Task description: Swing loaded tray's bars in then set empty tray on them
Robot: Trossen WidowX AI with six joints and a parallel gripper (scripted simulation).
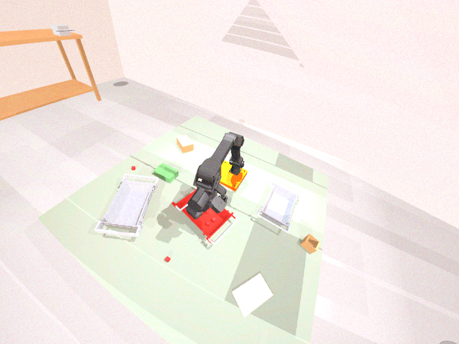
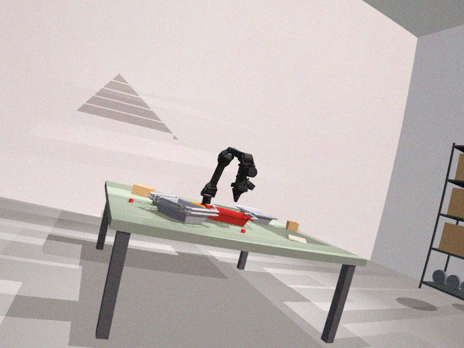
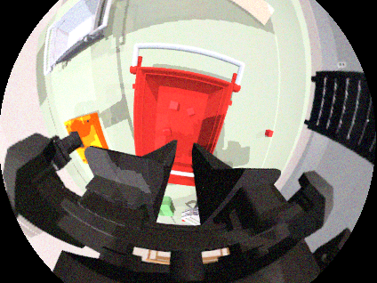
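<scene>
The larger grey tray [image 1: 128, 202] [image 2: 172, 211] [image 3: 191, 217] and smaller grey tray [image 1: 281, 205] [image 2: 260, 213] [image 3: 77, 35] flank the red tray [image 1: 201, 223] [image 2: 230, 217] [image 3: 178, 122] — the loaded one. Above it hangs the gripper [image 1: 218, 203] [image 2: 235, 197] [image 3: 184, 145], slightly open, gripping nothing — small blocks [image 1: 213, 219] [image 3: 174, 105] inside the red tray.

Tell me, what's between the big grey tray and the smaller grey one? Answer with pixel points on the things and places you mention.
The red tray [image 1: 200, 224] [image 2: 230, 217] [image 3: 196, 95], with small red blocks [image 1: 214, 219] [image 3: 174, 105] inside; the top view shows it.
</scene>
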